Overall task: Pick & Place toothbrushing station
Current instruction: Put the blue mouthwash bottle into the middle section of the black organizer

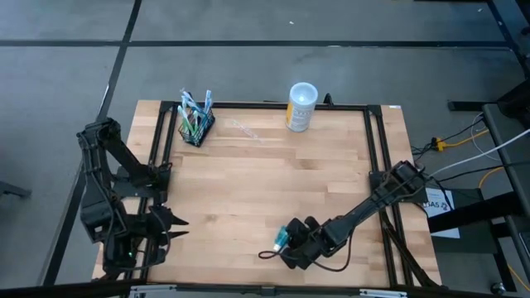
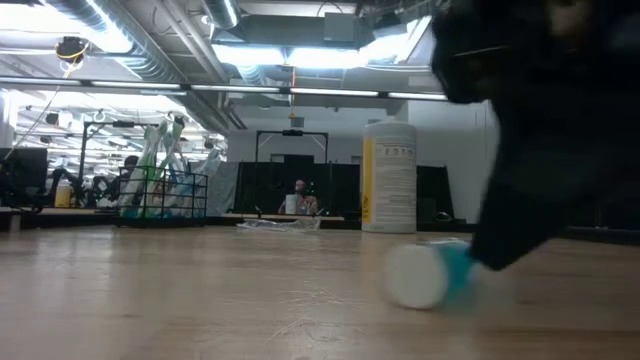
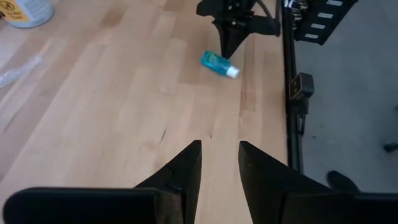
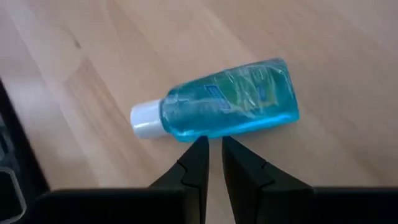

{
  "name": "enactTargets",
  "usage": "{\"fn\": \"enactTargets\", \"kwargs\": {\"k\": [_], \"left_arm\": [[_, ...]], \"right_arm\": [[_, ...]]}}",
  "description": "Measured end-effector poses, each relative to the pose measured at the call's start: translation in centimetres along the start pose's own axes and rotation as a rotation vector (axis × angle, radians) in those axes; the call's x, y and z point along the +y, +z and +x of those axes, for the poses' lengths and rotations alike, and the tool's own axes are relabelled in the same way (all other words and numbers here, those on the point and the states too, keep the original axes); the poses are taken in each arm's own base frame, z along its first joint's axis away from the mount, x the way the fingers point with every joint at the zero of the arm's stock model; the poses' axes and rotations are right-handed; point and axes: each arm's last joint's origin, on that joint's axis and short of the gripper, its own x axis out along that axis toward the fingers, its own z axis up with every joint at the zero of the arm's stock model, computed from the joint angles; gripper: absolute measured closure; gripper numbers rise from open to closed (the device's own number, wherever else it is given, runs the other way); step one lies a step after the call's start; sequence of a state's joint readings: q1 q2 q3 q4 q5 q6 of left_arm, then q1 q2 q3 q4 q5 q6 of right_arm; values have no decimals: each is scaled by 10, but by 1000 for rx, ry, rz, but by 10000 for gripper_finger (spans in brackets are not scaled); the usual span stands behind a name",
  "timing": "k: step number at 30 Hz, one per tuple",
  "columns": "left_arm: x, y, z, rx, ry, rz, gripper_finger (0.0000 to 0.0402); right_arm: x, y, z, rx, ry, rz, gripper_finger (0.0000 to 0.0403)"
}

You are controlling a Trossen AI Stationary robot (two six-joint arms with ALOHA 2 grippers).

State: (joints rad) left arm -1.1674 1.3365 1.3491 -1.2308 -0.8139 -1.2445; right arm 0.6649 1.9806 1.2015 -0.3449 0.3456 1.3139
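High view: wooden desk (image 1: 265,190) w/ black frame round its edges, both arms low at the near side.

Right arm reaches in from the right edge toward the near edge, approx mid-desk. Right gripper (image 4: 211,144) sits low over the wood. Its fingers are almost pressed together w/ only a slim gap, and nothing is pinched between them. Tips stop just beside a blue bottle, at its long side; can't tell if they touch it.

Left arm waits folded at the left edge, by the near-left corner. Left gripper (image 3: 219,149) points across the desk toward the right arm. Its fingers are spread a bit, w/ bare wood showing between them and nothing held.

White-and-yellow canister (image 1: 301,106) stands upright at the far edge, a little right of middle.

Toothbrushing station (image 1: 196,124) is a black holder w/ several brushes sticking up out of it. It stands near the far-left corner, well apart from both grippers.

Blue bottle (image 4: 227,102) has clear blue liquid and a white cap. It lies flat on its side near the near edge, approx mid-desk.

Clear plastic wrapper (image 1: 247,130) lies flat btw station and canister, near the far edge.
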Motion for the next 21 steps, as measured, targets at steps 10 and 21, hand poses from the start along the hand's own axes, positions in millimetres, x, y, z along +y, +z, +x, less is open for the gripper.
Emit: {"fn": "enactTargets", "kwargs": {"k": [10, 21], "left_arm": [[-1, -1, -2, -5, -5, -3, 300], [-1, -3, -3, -5, -11, -22, 300]], "right_arm": [[-11, 55, 21, -100, 21, -5, 353], [-22, 114, 31, -193, 123, 5, 353]]}}
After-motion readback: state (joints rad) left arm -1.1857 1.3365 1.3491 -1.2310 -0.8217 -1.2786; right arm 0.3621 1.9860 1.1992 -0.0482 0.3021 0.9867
